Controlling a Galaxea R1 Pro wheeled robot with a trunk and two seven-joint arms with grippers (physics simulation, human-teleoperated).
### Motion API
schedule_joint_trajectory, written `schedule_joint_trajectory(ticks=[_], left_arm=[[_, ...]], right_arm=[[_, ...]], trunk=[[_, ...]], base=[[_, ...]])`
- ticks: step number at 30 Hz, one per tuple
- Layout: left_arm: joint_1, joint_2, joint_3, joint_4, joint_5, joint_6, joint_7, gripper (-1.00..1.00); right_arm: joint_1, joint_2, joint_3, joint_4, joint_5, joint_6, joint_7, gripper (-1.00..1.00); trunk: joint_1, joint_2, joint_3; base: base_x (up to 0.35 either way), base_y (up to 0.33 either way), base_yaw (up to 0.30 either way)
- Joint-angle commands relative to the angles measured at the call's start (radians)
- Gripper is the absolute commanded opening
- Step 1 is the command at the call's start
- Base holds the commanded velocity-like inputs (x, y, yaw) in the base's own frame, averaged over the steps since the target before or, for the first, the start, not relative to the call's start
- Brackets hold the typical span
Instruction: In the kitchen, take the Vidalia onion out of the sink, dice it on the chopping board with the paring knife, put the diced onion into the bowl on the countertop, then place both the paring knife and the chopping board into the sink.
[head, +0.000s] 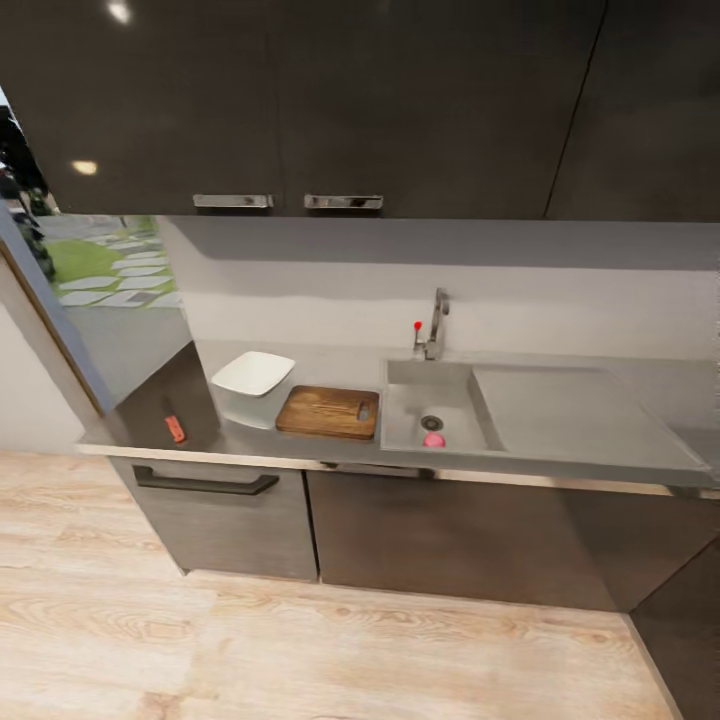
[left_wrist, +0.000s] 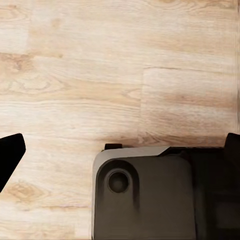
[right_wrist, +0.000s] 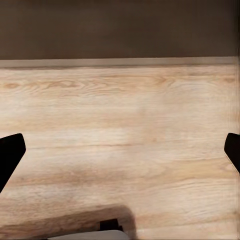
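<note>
The sink (head: 470, 400) is set into the grey countertop (head: 600, 470), with its tap (head: 434, 325) and red knob behind. The onion (head: 433, 440), a small round ball that looks pinkish here, lies in the basin beside the drain. Left of the sink lies the wooden chopping board (head: 328, 411), and left of that stands the white square bowl (head: 253, 373). The paring knife's red handle (head: 176, 429) rests near the counter's left front edge; its blade is hard to make out. My left gripper (left_wrist: 120, 150) and right gripper (right_wrist: 120, 150) are open, low over the wood floor, holding nothing.
Dark wall cabinets (head: 300, 100) hang above the counter and grey cabinet fronts (head: 430, 530) stand below it. Light wood floor (head: 300, 650) lies between me and the counter. My own dark base (left_wrist: 150, 200) is under the left gripper. A doorway to a garden (head: 100, 270) opens at the left.
</note>
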Motion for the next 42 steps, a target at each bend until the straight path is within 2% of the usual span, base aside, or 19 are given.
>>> schedule_joint_trajectory(ticks=[1,10,24,42], left_arm=[[0.000,0.000,0.001,-0.002,0.001,-0.001,-0.001,1.00],[0.000,0.002,0.001,-0.002,0.001,-0.001,-0.001,1.00],[0.000,0.003,0.001,-0.002,0.001,-0.002,-0.001,1.00],[0.000,0.003,0.001,-0.002,0.001,-0.002,-0.001,1.00]], right_arm=[[0.000,-0.001,0.008,-0.001,-0.008,-0.001,-0.006,1.00],[0.000,-0.001,0.008,-0.001,-0.008,-0.001,-0.006,1.00],[0.000,-0.001,0.008,-0.002,-0.008,-0.001,-0.006,1.00],[0.000,-0.001,0.008,-0.003,-0.008,-0.001,-0.006,1.00]], trunk=[[0.001,-0.002,-0.002],[0.001,-0.002,-0.002],[0.001,-0.002,0.007],[0.001,-0.002,0.009]], base=[[0.000,-0.320,0.000],[0.000,-0.224,-0.009],[0.000,-0.011,-0.175],[0.000,-0.026,-0.021]])
